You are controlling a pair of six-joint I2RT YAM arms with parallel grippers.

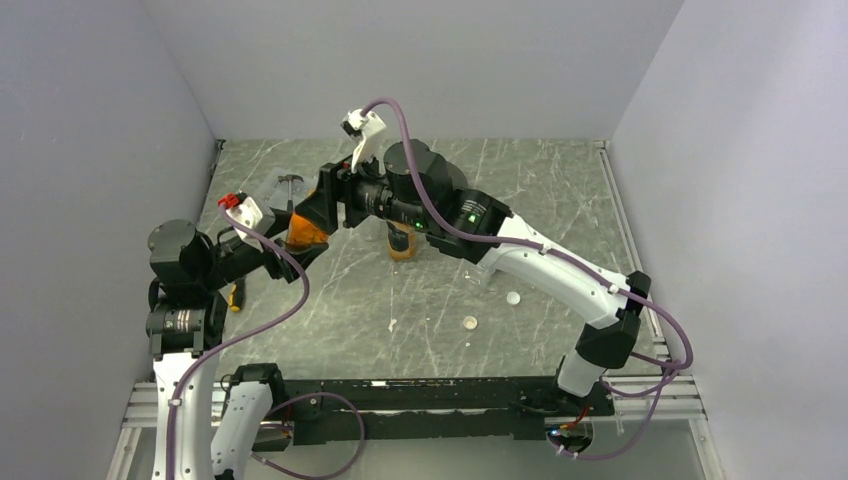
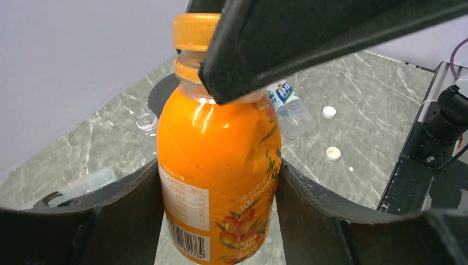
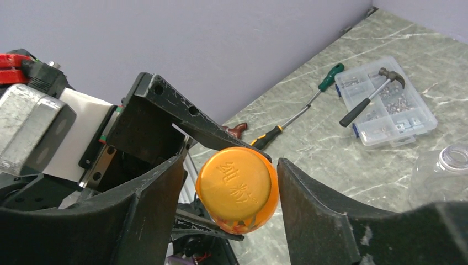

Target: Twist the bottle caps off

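My left gripper is shut on the body of the short stubby orange bottle and holds it above the table. Its orange cap is on the neck. My right gripper is open, with one jaw on each side of that cap and a small gap on the left side. In the top view the two grippers meet at the left rear. The tall orange bottle stands uncapped behind the right arm. Two white caps lie on the table. The clear bottle has an open neck.
A clear parts box with a hammer on it sits at the back left, beside a green-handled screwdriver. A black disc lies behind the bottle. Grey walls close three sides.
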